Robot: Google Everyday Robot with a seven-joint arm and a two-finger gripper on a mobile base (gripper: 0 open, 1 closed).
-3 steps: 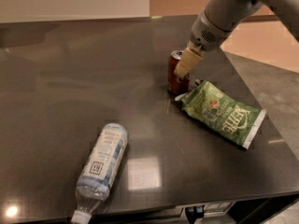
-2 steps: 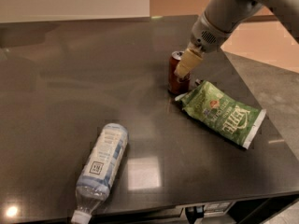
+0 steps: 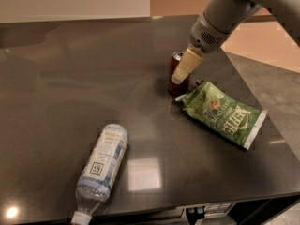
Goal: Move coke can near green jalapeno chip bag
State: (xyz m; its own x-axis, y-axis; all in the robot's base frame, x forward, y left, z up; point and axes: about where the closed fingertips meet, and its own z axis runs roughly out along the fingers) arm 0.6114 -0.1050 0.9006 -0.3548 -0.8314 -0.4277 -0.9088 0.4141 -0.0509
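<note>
A dark glossy table [image 3: 56,78] is filling the view beneath a pale wall [image 3: 70,1], and a clear bottle [image 3: 103,165] is lying at 7 o'clock. Only the gripper has changed, opening wide since a second ago. The coke can [image 3: 179,90] is standing upright, its axis vertical, just beside the 10 o'clock end of the green jalapeno chip bag [image 3: 220,111]. The gripper [image 3: 180,76] is hanging at the can; its grasp cannot be told.

Coke can [image 3: 174,67] on table [image 3: 70,78]; chip bag [image 3: 220,112] just right; tool [image 3: 178,78] at can; bottle [image 3: 103,165] lying front-left.
</note>
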